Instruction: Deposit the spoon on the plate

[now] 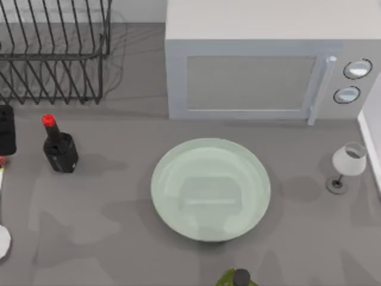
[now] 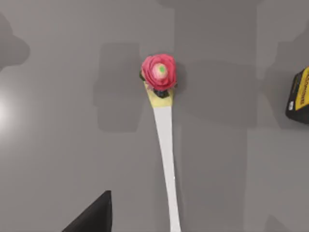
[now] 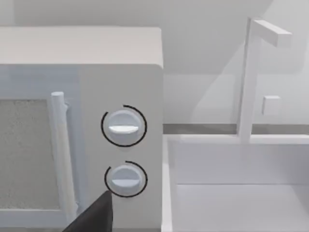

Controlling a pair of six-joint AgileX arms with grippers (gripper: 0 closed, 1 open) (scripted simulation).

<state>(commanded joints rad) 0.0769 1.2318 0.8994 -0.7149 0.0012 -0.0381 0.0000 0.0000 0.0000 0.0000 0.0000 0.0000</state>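
Spoon (image 2: 164, 145): lies flat on the table at its left edge, under the left wrist camera, ungrasped.
Left gripper: finger state cannot be told.
Plate (image 1: 210, 188): table centre, bare, awaiting the spoon.

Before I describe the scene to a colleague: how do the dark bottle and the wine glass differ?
The dark bottle is black with a red cap and stands at the table's left; the wine glass is white and stands at the right, near the microwave. The bottle is squat and solid-bodied; the glass rises on a thin stem from a round foot. Both stand upright, clear of the plate.
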